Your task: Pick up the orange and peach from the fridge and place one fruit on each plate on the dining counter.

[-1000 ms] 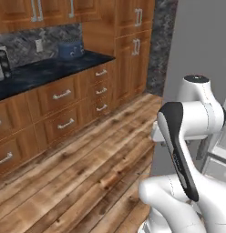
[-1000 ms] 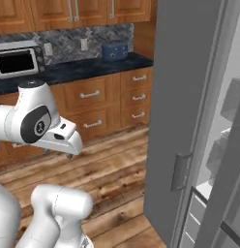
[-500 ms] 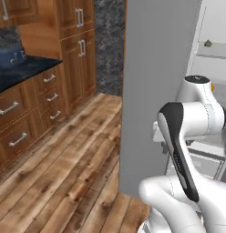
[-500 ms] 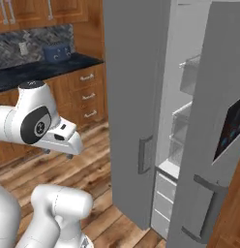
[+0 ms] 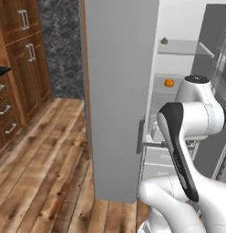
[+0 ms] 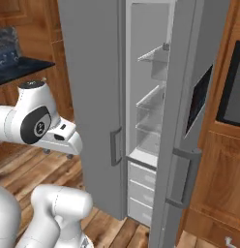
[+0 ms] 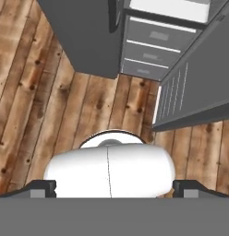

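Dark end effector (image 7: 114,188) tips spread wide, empty, above wooden floor (image 7: 47,106) before the open fridge (image 6: 141,111).

The orange (image 5: 169,83) sits on a shelf inside the fridge (image 5: 119,91).

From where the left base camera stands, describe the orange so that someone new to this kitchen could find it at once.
Start at the tall grey fridge, whose right door stands open on a white interior. Look past the edge of the near door to the shelves: the orange sits on the second shelf down. It is small, round and bright orange, unlike the small dark item on the shelf above.
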Controlling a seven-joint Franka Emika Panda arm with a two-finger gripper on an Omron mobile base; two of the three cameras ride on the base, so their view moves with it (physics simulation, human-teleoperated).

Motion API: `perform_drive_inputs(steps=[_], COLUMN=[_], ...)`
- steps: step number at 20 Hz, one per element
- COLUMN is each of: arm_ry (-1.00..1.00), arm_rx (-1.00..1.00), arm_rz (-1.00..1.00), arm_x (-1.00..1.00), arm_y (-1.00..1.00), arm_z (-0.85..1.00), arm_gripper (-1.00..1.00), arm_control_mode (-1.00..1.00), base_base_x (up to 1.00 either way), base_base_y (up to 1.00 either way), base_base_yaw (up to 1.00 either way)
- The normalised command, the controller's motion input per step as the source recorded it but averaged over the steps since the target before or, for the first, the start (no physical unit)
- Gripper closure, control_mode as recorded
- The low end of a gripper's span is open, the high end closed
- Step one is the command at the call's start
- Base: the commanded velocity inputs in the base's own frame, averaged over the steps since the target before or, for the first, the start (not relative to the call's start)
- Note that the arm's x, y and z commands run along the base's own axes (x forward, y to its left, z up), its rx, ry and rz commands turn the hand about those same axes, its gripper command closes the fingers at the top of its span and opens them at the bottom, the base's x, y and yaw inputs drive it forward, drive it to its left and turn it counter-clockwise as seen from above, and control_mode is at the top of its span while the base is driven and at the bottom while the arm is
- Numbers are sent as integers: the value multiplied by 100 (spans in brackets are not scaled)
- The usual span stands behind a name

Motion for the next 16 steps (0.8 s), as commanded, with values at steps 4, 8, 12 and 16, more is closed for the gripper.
perform_drive_inputs(steps=[4, 8, 12, 16], arm_ry=[0, 0, 0, 0], arm_rx=[0, 0, 0, 0], arm_rz=[0, 0, 0, 0], arm_x=[0, 0, 0, 0], arm_y=[0, 0, 0, 0], arm_z=[0, 0, 0, 0], arm_gripper=[-100, -100, -100, -100], arm_control_mode=[100, 100, 100, 100], base_base_x=[4, 9, 17, 6], base_base_y=[17, 21, 29, 21], base_base_yaw=[-43, -40, -30, -32])
